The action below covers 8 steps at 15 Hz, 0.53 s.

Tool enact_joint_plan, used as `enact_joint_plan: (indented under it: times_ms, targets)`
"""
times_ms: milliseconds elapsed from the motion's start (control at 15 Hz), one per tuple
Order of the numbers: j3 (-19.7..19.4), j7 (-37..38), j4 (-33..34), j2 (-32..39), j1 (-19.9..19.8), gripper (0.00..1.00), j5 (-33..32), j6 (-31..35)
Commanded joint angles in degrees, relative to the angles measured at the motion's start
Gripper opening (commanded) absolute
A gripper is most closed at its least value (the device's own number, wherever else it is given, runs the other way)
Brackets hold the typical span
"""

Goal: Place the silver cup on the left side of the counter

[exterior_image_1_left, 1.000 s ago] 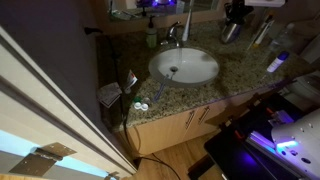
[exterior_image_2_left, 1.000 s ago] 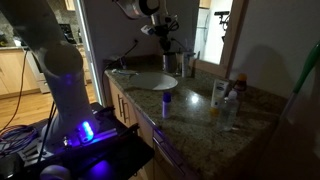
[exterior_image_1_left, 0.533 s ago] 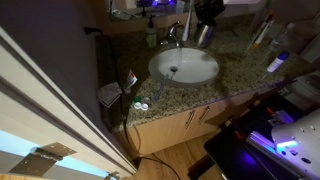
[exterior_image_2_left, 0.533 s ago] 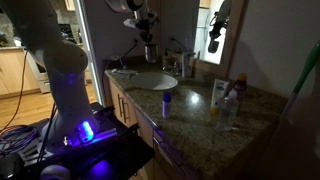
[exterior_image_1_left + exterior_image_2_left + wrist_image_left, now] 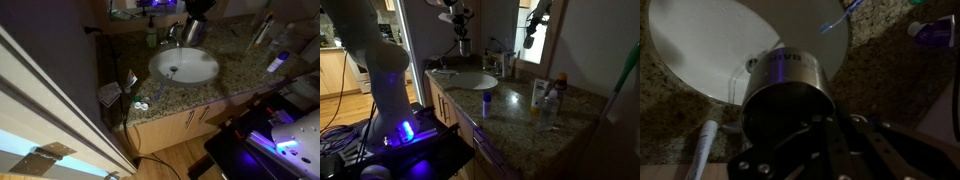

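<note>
My gripper [image 5: 825, 128] is shut on the silver cup [image 5: 788, 76], which fills the middle of the wrist view. The cup hangs above the far rim of the white oval sink [image 5: 700, 40]. In both exterior views the cup [image 5: 193, 32] [image 5: 464, 47] is held in the air over the back of the granite counter [image 5: 240, 72] [image 5: 520, 118], close to the chrome faucet [image 5: 172, 34]. The gripper [image 5: 196, 12] [image 5: 460, 22] grasps it from above. The sink basin [image 5: 156, 62] [image 5: 454, 76] lies just in front.
A greenish soap bottle [image 5: 152, 38] stands left of the faucet. A small box [image 5: 130, 84] and a lens case [image 5: 141, 107] sit at the counter's front left. Bottles [image 5: 540, 100] and a purple-capped tube [image 5: 487, 103] stand on the far side. A mirror [image 5: 542, 30] backs the counter.
My gripper has carried the silver cup leftward along the back of the counter, from near the right of the sink to beside the faucet.
</note>
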Motion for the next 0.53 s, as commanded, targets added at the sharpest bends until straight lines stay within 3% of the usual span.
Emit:
enact_joint_plan:
  times_ms: [0, 267, 400, 467]
  targets:
    - [4.1, 2.6, 7.6, 7.7, 0.8, 0.01, -4.9, -2.1]
    - [8.3, 12.5, 20.7, 18.5, 4.2, 0.01, -20.9, -6.6]
    - [7.8, 12.4, 25.7, 21.9, 6.6, 0.01, -20.0, -7.3]
    - [6.9, 12.4, 18.9, 17.4, 6.6, 0.06, -19.0, -4.5]
